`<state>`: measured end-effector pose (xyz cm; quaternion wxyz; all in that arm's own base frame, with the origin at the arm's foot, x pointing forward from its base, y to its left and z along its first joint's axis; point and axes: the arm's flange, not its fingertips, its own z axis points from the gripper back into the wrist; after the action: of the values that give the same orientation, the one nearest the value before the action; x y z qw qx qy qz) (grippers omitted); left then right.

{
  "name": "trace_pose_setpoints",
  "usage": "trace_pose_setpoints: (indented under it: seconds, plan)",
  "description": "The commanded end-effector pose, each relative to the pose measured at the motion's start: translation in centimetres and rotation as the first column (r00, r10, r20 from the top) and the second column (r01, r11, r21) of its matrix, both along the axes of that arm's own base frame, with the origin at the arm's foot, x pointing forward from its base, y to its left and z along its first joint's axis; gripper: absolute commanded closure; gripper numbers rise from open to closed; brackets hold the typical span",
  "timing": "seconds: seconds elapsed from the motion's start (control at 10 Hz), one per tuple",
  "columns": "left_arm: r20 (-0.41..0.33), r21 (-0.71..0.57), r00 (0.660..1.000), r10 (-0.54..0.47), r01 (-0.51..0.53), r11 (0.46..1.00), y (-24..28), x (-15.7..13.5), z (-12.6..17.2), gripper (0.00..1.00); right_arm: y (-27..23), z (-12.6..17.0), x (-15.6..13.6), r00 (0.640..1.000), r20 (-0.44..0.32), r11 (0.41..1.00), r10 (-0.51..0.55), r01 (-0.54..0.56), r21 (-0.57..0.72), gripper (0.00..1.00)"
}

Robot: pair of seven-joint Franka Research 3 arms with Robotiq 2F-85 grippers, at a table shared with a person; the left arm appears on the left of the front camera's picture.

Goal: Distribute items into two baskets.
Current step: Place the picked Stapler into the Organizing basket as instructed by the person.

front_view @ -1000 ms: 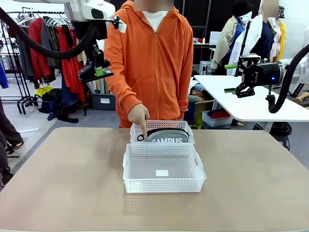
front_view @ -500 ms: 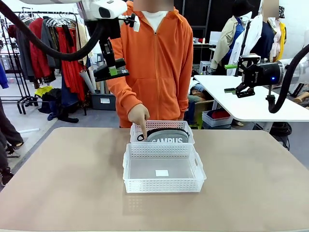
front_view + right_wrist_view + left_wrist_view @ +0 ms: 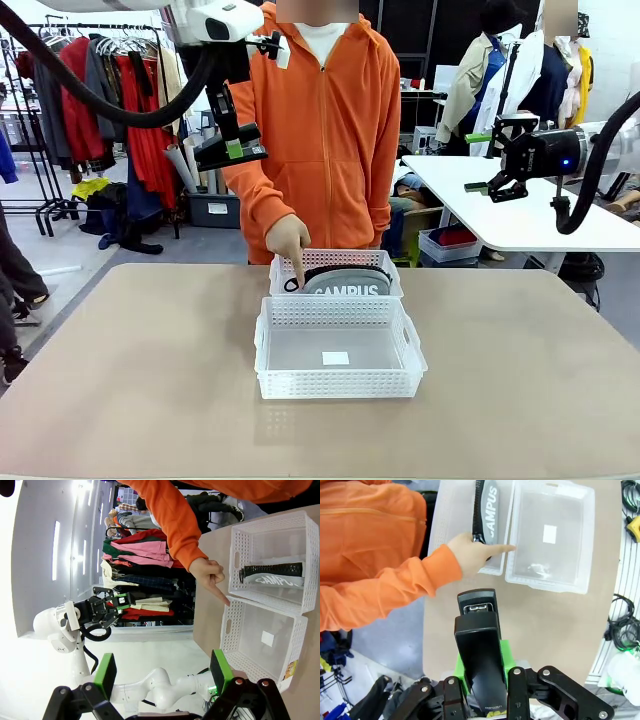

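High above the table's far left, my left gripper (image 3: 233, 150) is shut on the small black stapler (image 3: 215, 158); the left wrist view shows the stapler (image 3: 477, 630) clamped between the green pads. The grey "CAMPUS" pouch (image 3: 345, 283) lies in the far basket (image 3: 392, 265). The near basket (image 3: 340, 383) holds nothing but a white sticker. Both baskets sit below in the left wrist view, the near basket (image 3: 587, 540) beside the far basket (image 3: 445, 525). My right gripper (image 3: 490, 165) hangs open in the air at the right, its jaws apart and bare in the right wrist view (image 3: 162, 672).
A person in an orange hoodie stands at the far edge, one hand (image 3: 288, 238) pointing a finger down at the far basket's left side. A white table (image 3: 500, 215) and clothes racks stand beyond. Bare tabletop (image 3: 130, 380) lies on both sides of the baskets.
My left gripper has moved right with the stapler, then held still. The right arm, baskets and pointing hand have not moved.
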<state>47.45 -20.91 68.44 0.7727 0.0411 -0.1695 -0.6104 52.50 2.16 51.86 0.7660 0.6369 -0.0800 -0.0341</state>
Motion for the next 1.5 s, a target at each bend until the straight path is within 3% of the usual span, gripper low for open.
trace_pose_setpoints:
  seconds: [0.0,0.2,0.3,0.7,1.0,1.2,1.4]
  plan:
    - [0.0,0.0,1.0,0.0,0.0,1.0,0.0,0.0,0.0,1.0,0.0,0.3,0.0,1.0,0.005,1.0,-0.008,0.008,0.022,0.0]
    - [-0.061,-0.084,0.997,-0.052,0.047,0.995,-2.0,-0.9,-0.6,1.0,0.0,0.3,0.0,1.0,0.005,1.0,-0.008,0.008,0.022,0.0]
    - [-0.055,-0.129,0.994,-0.093,0.086,0.988,-4.1,-1.6,-1.4,1.0,0.0,0.3,0.0,1.0,0.005,1.0,-0.008,0.008,0.022,0.0]
    - [-0.127,-0.139,0.948,-0.292,0.274,0.952,-11.7,-4.7,-4.9,1.0,0.0,0.3,0.0,1.0,0.005,1.0,-0.008,0.008,0.022,0.0]
    - [-0.132,-0.089,0.934,-0.331,0.322,0.943,-16.9,-6.1,-9.2,1.0,0.0,0.3,0.0,1.0,0.005,1.0,-0.008,0.008,0.022,0.0]
    - [-0.146,-0.037,0.947,-0.288,0.285,0.958,-18.9,-5.5,-11.8,1.0,0.0,0.3,0.0,1.0,0.005,1.0,-0.008,0.008,0.022,0.0]
    - [-0.128,-0.047,0.953,-0.274,0.27,0.962,-19.4,-5.0,-12.5,1.0,0.0,0.3,0.0,1.0,0.005,1.0,-0.008,0.008,0.022,0.0]
